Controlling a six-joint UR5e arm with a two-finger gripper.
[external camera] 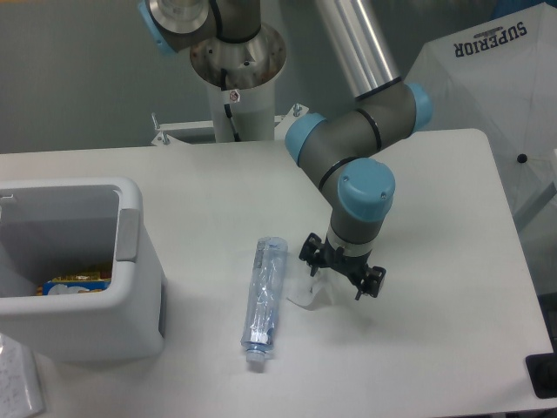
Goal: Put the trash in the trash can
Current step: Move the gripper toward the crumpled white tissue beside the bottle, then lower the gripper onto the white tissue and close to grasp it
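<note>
Camera: white table (452, 340), grey wall (78, 78) behind.

A white worktop (218, 192) with rounded corners is filling most of the view, and even, soft light is falling across it, leaving only faint shadows. Behind it a plain grey-green wall (78, 70) is running across the back. At the upper right a white fabric panel (487, 96) is standing beyond the worktop's far corner, showing the printed word SUPERIOR. A dark object (543, 374) is poking in at the lower right edge, too cropped to identify.
</note>
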